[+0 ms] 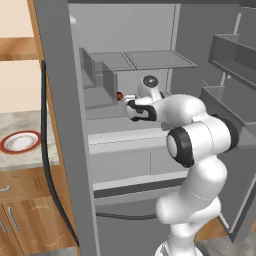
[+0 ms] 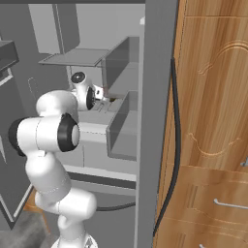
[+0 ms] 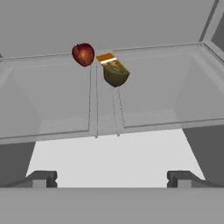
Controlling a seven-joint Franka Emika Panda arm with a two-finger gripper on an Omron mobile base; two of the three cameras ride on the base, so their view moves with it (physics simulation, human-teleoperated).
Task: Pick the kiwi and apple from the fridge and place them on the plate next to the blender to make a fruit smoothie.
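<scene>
Fridge (image 1: 65, 125) open, arm reaching in over the middle shelf (image 3: 109, 157). Plate (image 1: 20, 142) sits out on the counter (image 1: 20, 160) to the left, bare; blender I can't find from here. Gripper (image 3: 111, 179) spread wide, holding nothing, tips low in the hand view.

Apple (image 3: 83, 54) and kiwi (image 3: 115, 73) lie near the shelf's back edge, close together, apple to the left; whether they touch I can't tell. An orange-topped thing (image 3: 106, 58) stands just behind the kiwi.

I judge the step as the approach to a first pick. I'd advance along the shelf, centre on one fruit, and keep the far finger from nudging its neighbour. Round fruit may roll; close slowly.
</scene>
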